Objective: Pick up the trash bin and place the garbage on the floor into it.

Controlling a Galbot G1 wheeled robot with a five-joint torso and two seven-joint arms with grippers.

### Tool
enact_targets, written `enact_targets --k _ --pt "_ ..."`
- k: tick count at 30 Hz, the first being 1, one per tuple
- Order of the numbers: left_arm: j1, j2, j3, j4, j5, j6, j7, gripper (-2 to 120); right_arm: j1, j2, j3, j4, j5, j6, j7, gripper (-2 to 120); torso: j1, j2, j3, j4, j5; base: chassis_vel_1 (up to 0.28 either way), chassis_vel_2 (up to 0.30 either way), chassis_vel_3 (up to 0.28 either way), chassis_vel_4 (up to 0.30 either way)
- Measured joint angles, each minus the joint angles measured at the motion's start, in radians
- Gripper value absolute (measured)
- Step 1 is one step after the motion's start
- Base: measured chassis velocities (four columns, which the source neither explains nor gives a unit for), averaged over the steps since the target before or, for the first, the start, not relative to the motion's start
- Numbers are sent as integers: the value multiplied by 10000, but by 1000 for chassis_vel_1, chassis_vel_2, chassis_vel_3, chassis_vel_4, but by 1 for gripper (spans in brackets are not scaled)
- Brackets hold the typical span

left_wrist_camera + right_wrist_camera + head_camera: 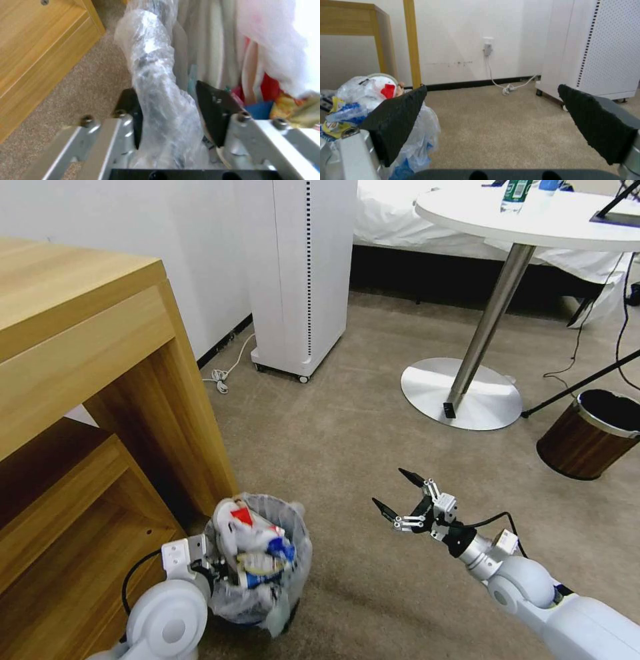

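Plastic-lined trash bin (293,553) — garbage (257,547) heaped inside.

Open floor (347,447) is lying wide ahead of the spread right gripper (404,493). The wooden desk (100,380) is crowding the trash bin (267,553) on its left, garbage (257,543) is heaping over its rim, and the left gripper (170,112) is releasing that rim.

Head view looking down from above; wrist views low and close, sharing the trash bin (260,560) and carpet (360,447).
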Motion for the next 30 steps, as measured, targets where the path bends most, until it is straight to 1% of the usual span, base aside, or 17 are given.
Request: enact_targets --k 1,2,5,6,7,8,9,10,14,19,21,22,23,26,28,29,30 --pt "44 8 -34 -27 27 -31 3 53 -28 1 0 -3 -21 6 0 100 0 0 0 0 0 0 0 0 0" --pt "44 8 -34 -27 27 -31 3 53 -28 1 0 -3 -21 6 0 100 0 0 0 0 0 0 0 0 0" --pt "244 7 -161 -59 232 -65 65 66 -110 5 39 4 -34 14 2 100 1 1 0 1 2 0 0 0 0" --pt "244 7 -161 -59 232 -65 65 66 -110 5 39 4 -34 14 2 100 1 1 0 1 2 0 0 0 0" --pt "322 13 -220 -102 340 -65 92 73 -144 6 58 14 -35 15 3 100 0 2 -1 2 1 0 0 0 0" --pt "364 24 -265 -143 381 -64 90 76 -159 6 66 18 -35 15 5 100 0 2 -1 1 2 0 0 0 0" --pt "423 63 -318 -215 413 -65 82 81 -176 4 69 31 -36 15 7 100 0 2 -1 1 2 0 0 0 0" --pt "423 63 -318 -215 413 -65 82 81 -176 4 69 31 -36 15 7 100 0 2 -1 1 2 0 0 0 0" --pt "723 308 -599 -717 368 6 2 97 -227 -55 74 77 -46 -10 59 100 0 3 -2 1 3 0 0 0 0" --pt "897 397 -755 -921 419 12 -2 99 -227 -54 78 38 -74 -33 151 100 0 3 -1 0 5 0 0 0 0" --pt "1146 430 -966 -1096 738 -4 -2 100 -190 -35 115 44 -219 -76 558 100 0 3 -2 1 4 0 0 0 0" --pt "1146 430 -966 -1096 738 -4 -2 100 -190 -35 115 44 -219 -76 558 100 0 3 -2 1 4 0 0 0 0" --pt "1273 419 -1074 -1217 1058 -24 61 100 -207 -12 225 90 -367 -96 915 100 -1 3 -1 2 3 0 0 0 0" --pt "1354 399 -1115 -1326 1319 -41 113 100 -307 21 422 136 -462 -133 1149 100 0 4 -1 2 4 0 0 0 0" --pt "1572 328 -1131 -1535 1849 -37 265 100 -643 144 918 199 -681 -175 1495 100 -1 3 -2 1 5 0 0 0 0" --pt "1572 328 -1131 -1535 1849 -37 265 100 -643 144 918 199 -681 -175 1495 100 -1 3 -2 1 5 0 0 0 0" --pt "1640 262 -1155 -1589 2085 -26 343 100 -859 198 1209 273 -825 -238 1676 100 -2 4 -2 3 7 0 0 0 0"
